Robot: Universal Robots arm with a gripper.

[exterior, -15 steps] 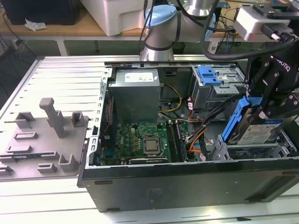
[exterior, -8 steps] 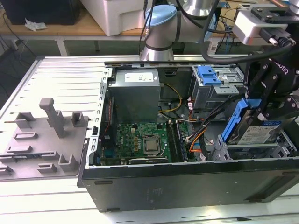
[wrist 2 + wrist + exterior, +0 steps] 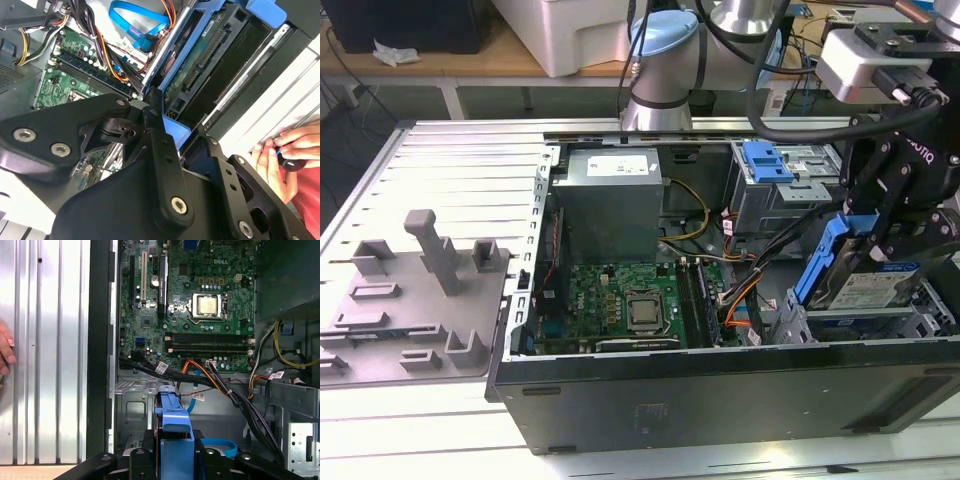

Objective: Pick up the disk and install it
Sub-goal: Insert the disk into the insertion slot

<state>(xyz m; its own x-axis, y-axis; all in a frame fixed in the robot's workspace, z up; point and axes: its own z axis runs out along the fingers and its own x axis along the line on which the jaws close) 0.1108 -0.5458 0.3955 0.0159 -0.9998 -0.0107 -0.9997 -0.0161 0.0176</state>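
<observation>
So the gripper [image 3: 876, 232] looks clamped on the disk [image 3: 868, 290], fingers pinching its blue carrier, tilted over the drive cage [image 3: 788, 326] at the exterior view's right of the case [image 3: 720, 400].

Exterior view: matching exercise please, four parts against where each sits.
Things:
1. disk
2. grey metal box
3. bare blue bracket
4. processor socket

Places:
A. middle of the green board
B. at the top of the grey drive cage
C. held in the gripper, at the exterior view's right
D. directly beyond the green board

Pairs: 1-C, 2-D, 3-B, 4-A
</observation>
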